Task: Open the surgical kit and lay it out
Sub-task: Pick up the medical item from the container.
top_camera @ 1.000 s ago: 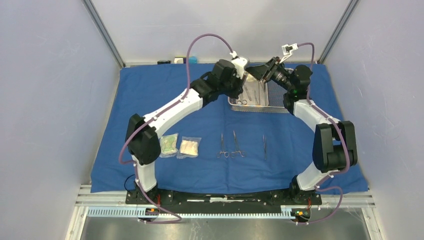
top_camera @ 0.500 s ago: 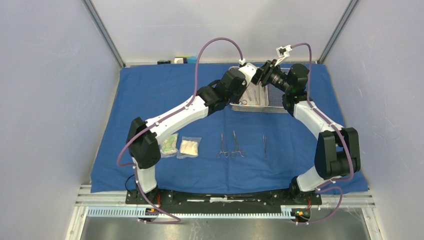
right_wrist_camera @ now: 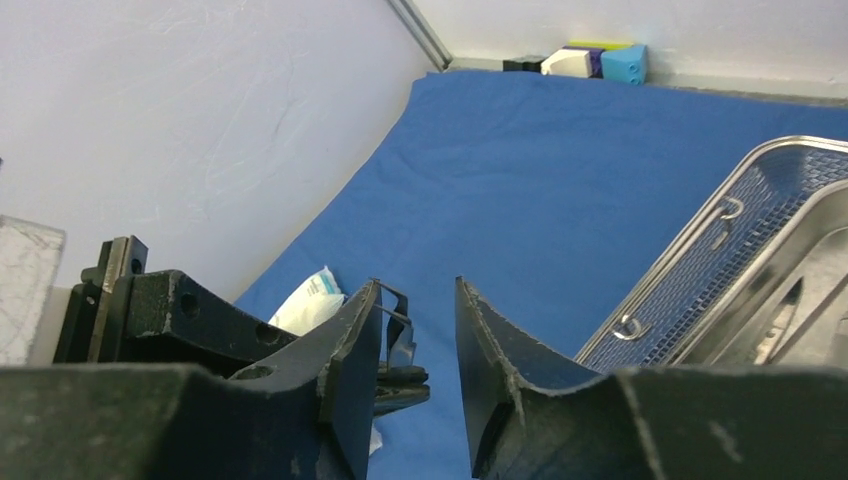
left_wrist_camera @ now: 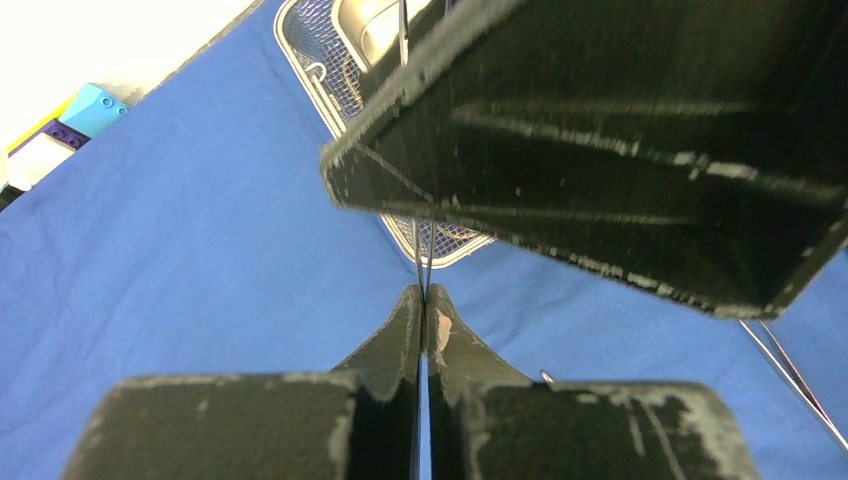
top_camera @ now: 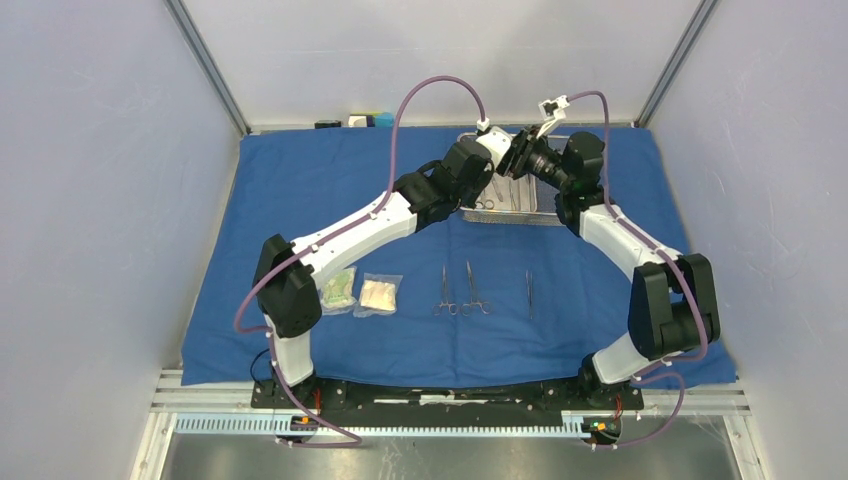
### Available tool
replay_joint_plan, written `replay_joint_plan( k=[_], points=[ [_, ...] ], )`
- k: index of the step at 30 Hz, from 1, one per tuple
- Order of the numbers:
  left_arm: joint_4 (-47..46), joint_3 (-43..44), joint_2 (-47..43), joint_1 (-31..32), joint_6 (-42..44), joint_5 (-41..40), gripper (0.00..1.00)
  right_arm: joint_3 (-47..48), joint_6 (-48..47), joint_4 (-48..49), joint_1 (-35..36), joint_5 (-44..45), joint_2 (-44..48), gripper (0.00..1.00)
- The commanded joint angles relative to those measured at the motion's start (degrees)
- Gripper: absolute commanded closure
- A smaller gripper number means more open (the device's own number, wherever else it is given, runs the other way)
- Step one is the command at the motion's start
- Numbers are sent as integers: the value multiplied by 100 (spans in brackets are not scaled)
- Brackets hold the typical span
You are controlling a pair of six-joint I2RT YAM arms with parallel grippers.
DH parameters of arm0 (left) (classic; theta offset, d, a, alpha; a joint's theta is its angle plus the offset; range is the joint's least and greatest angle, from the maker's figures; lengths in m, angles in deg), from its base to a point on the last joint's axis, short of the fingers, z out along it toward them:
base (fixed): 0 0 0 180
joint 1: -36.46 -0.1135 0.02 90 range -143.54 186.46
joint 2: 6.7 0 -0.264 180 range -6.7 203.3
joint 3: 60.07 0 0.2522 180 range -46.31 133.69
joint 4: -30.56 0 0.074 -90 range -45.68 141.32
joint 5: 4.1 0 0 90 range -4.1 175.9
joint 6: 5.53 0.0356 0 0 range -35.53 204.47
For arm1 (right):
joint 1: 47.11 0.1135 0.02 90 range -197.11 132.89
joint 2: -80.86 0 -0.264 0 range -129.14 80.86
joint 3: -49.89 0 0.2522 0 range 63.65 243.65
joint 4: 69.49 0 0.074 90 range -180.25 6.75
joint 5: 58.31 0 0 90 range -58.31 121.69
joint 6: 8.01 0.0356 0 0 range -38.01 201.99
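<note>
Overhead, found left end effector [top_camera: 496, 180] and right end effector [top_camera: 512, 162] over the mesh tray [top_camera: 515, 218] on the blue cloth wrap [top_camera: 330, 180], with packets [top_camera: 380, 295] and instruments [top_camera: 460, 290] laid nearer. At left wrist, noted left end effector [left_wrist_camera: 424, 300] clamped on a slim instrument [left_wrist_camera: 424, 262] beside the tray. At right wrist, noted right end effector [right_wrist_camera: 418, 300] half-wide and empty; judged mid-unloading, calling next for the right end effector to take over the instrument from the left.

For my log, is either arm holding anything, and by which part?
The left gripper pinches a slim metal instrument by one end; the right gripper is open.
</note>
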Motion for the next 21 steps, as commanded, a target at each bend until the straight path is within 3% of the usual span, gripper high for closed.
replay_joint_plan(
  k=[1, 7, 10, 11, 12, 15, 18, 21],
  points=[
    [-227, 262, -3, 37, 188, -206, 98, -115, 48, 150, 87, 51, -33, 66],
    [-324, 105, -99, 34, 207, -247, 97, -146, 148, 493, 71, -147, -27, 97],
    [-429, -24, -224, 3, 207, -49, 90, -141, 103, 606, 26, -220, -31, 100],
    [-420, -50, -272, -28, 183, 168, 84, -156, 81, 635, 4, -241, -31, 100],
    [-403, -82, -333, -81, 135, 453, 67, -165, 59, 683, -19, -275, -32, 100],
    [-336, -174, -555, -302, 45, 1391, 32, -177, 0, 878, -77, -397, -41, 100],
    [-313, -279, -783, -722, -139, 2376, 20, -209, 31, 1252, -92, -648, -59, 100],
    [-452, -420, -951, -1310, -598, 3691, 18, -264, 146, 1693, -94, -928, -86, 100]
  ],
)
